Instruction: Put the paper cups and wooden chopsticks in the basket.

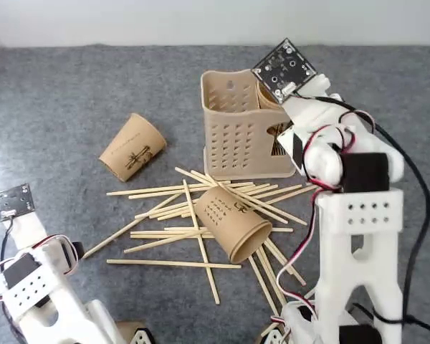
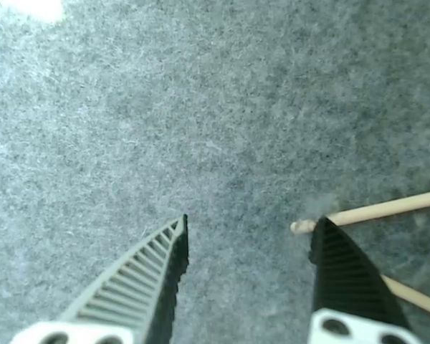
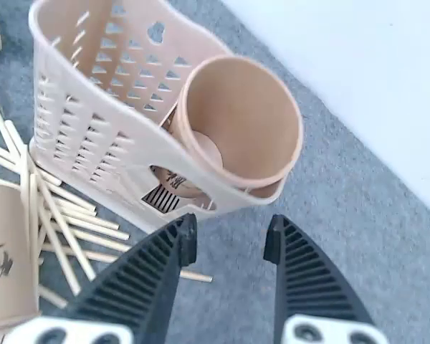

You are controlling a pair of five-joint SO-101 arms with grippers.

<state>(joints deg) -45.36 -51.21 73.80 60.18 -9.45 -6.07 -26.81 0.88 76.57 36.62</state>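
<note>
Over the basket (image 1: 244, 129), right jaws apart, empty; one paper cup (image 3: 244, 122) sits inside. Left jaws apart over desk (image 2: 201, 107). Two cups (image 1: 132, 147) and chopsticks (image 1: 165, 264) lie outside. Next, likely: grasp another cup.

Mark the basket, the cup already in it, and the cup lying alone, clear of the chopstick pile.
basket (image 1: 238, 147), high view, on its perforated side wall.
cup in the basket (image 3: 245, 118), right wrist view, on its inner wall.
lone cup (image 1: 132, 147), high view, on its printed side wall.
</note>
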